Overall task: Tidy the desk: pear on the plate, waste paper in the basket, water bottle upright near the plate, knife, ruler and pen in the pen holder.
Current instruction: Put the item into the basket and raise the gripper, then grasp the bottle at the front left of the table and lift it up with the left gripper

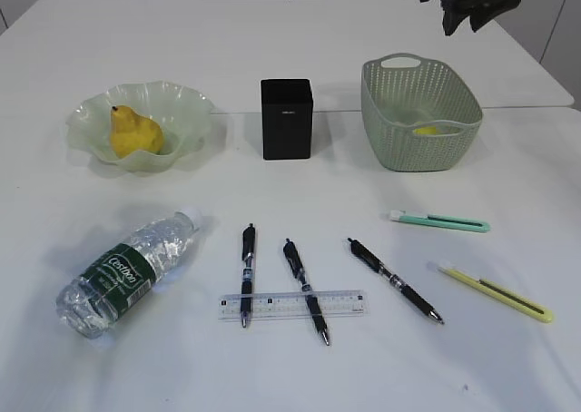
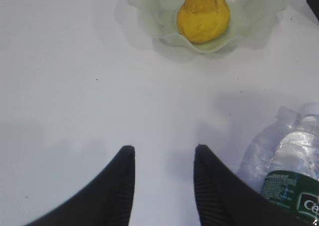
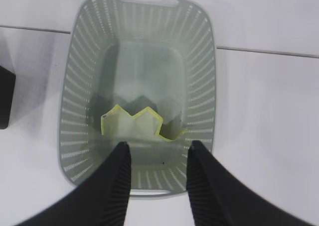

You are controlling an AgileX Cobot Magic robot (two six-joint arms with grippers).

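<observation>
You have one pear (image 1: 134, 133) lying in the one green glass plate (image 1: 186, 103) at far left, one black pen holder (image 1: 287, 118) at far centre, and one green basket (image 1: 419, 112) at far right with one folded yellow piece of paper (image 3: 134, 122) on its floor. On the white surface (image 1: 508, 367) nearer you lie one water bottle (image 1: 127, 273), three black pens, one clear ruler (image 1: 292, 305) and two utility knives.

The left jaws (image 2: 164, 159) stand partly open with nothing between them, hovering over bare surface to the left of the bottle. The right jaws (image 3: 157, 154) are likewise partly open and empty, hanging above the near end of the basket.

The bottle lies on its side at near left, cap pointing far-right. The ruler lies left to right; the left pen (image 1: 247, 274) and middle pen (image 1: 306, 290) cross it, running near to far. The right pen (image 1: 395, 280) slants from far-left to near-right, clear of the ruler. The teal knife (image 1: 440, 220) runs left to right just near of the basket; the yellow knife (image 1: 496, 292) slants near-right beside it.
</observation>
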